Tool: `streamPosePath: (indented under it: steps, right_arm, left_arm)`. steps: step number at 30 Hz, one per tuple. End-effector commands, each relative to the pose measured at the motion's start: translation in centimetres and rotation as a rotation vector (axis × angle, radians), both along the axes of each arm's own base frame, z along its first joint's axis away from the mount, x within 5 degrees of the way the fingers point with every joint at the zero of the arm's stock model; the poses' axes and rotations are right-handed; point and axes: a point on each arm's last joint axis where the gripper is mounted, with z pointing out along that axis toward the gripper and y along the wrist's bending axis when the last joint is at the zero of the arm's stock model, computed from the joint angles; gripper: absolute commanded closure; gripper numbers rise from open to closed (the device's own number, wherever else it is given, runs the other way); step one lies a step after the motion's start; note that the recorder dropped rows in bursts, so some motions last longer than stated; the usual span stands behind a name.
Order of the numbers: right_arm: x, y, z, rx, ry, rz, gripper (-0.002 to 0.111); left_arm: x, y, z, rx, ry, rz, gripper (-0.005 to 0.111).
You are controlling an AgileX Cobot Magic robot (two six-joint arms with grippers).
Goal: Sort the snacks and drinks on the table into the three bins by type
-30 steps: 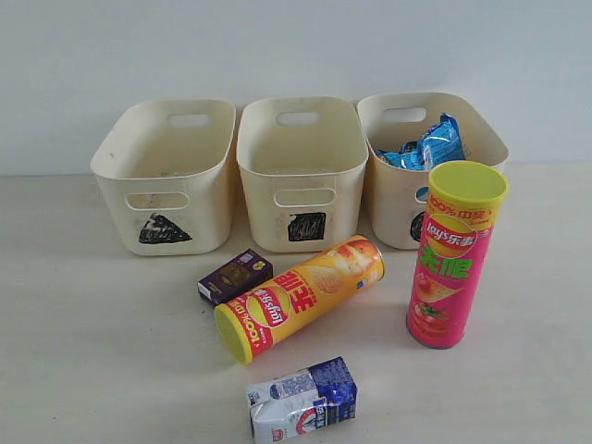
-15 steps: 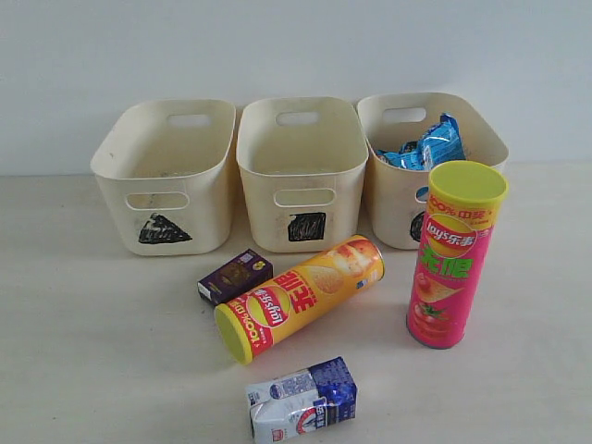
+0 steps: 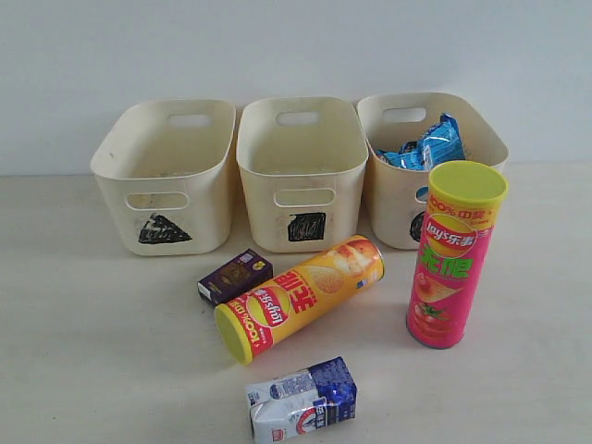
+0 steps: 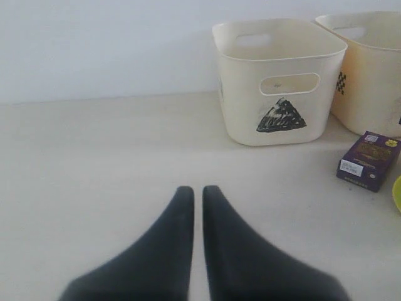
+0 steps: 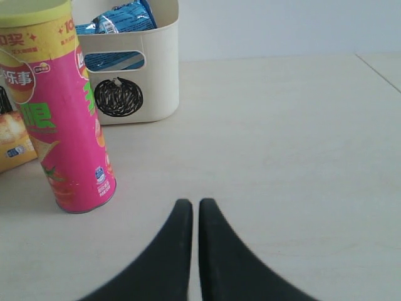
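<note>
Cream plastic forms three alike tubs with handle cut-outs, set in a row at the back of the pale counter (image 3: pixel 74 351), against a white wall (image 3: pixel 296 46). In the exterior view the triangle tub (image 3: pixel 208 190) stands on the left with a black scribbled triangle on its front. The square tub (image 3: pixel 259 208) is in the middle, just beside it, and the circle tub (image 3: pixel 393 203) is on the right. A blue crinkly bag (image 3: pixel 430 145) lies in the circle tub, its top poking above the rim.

In front of the tubs, the yellow Lay's crisp tube (image 3: pixel 301 296) lies on its side, slanted, with its yellow lid toward the camera. The small purple box (image 3: pixel 235 276) with yellow print lies flat just beside that tube, in front of the gap between the triangle and square tubs. The pink Lay's crisp tube (image 3: pixel 453 259) with the yellow-green lid stands upright before the circle tub and covers part of the scribbled circle. The blue-and-white milk carton (image 3: pixel 303 400) lies on its side nearest the camera, apart from the yellow tube.

The left tool (image 4: pixel 193 188) hovers over bare counter, its two black fingers pressed almost together with only a thin slit between them, and it pinches nothing. The triangle tub and the purple box lie ahead of it. The right tool (image 5: pixel 190 202) is likewise drawn together and holds nothing, with the pink tube and the circle tub ahead.
</note>
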Motion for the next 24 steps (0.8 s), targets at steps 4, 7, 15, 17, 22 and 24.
streamPosePath:
  steps: [4, 7, 15, 17, 22, 24]
  right_arm:
    - [0.0, -0.01, -0.03, 0.002, -0.012, -0.003, 0.107]
    - [0.0, -0.01, -0.03, 0.002, -0.012, -0.003, 0.107]
    - [0.0, -0.01, -0.03, 0.002, -0.012, -0.003, 0.107]
    - [0.0, -0.01, -0.03, 0.002, -0.012, -0.003, 0.107]
    - [0.04, -0.04, 0.12, -0.008, -0.03, -0.003, 0.107]
    - [0.1, -0.06, 0.37, -0.041, -0.058, 0.002, 0.107]
  left_arm:
    - [-0.01, -0.03, -0.11, -0.033, 0.002, 0.004, 0.102]
    - [0.01, -0.03, -0.03, -0.026, -0.007, 0.002, 0.102]
    - [0.01, -0.03, -0.03, -0.026, -0.007, 0.002, 0.102]
    - [0.01, -0.03, -0.03, -0.026, -0.007, 0.002, 0.102]
    - [0.0, -0.03, -0.05, -0.026, -0.005, 0.002, 0.102]
    - [0.0, -0.03, -0.05, -0.026, -0.005, 0.002, 0.102]
